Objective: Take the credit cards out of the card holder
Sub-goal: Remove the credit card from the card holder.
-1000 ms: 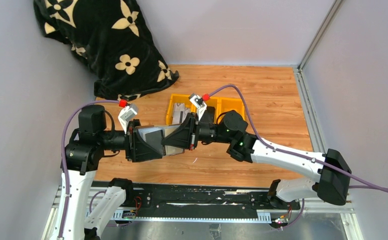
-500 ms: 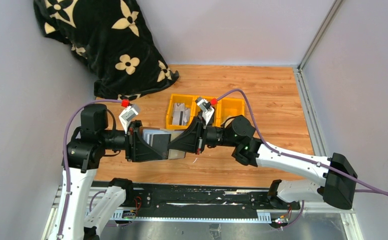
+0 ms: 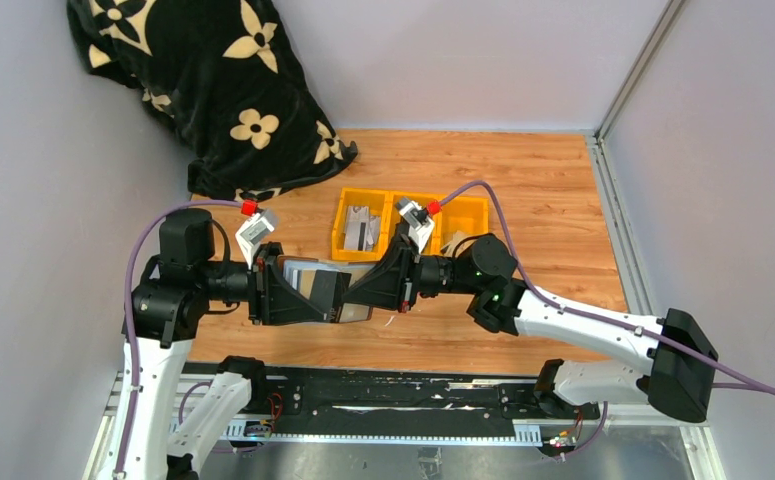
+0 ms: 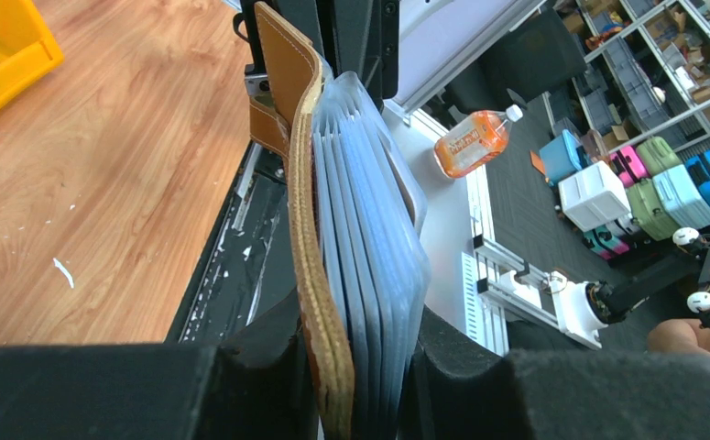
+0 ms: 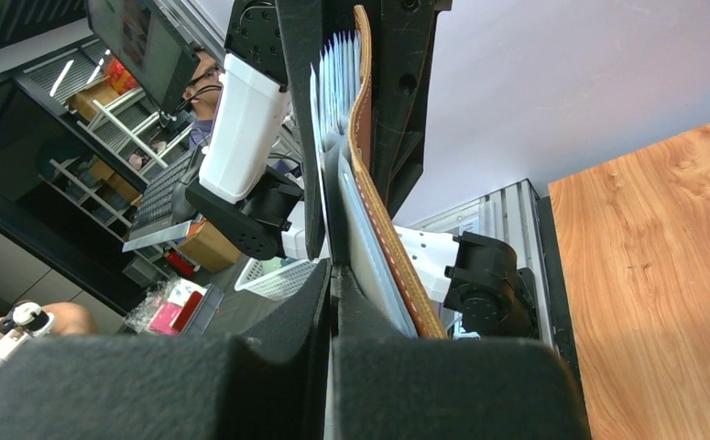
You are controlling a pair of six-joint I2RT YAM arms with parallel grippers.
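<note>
Jaws: two pairs, one card holder [image 3: 323,288]

The holder [image 4: 307,229], leather edge and clear sleeves [image 4: 374,238] upright, is clamped between the left fingers [image 4: 264,376]; a wooden surface [image 4: 103,183] is seen leftward.

Left arm [image 3: 153,370] and right arm [image 3: 583,322]: white links, black joint housings. A purple cable [image 3: 135,262] runs along each to a red connector [image 3: 246,207] beside a white camera [image 3: 256,229]. Left gripper [image 3: 331,296] and right gripper [image 3: 351,294] are black wedges. A green light [image 3: 493,293] dots the right arm.
</note>
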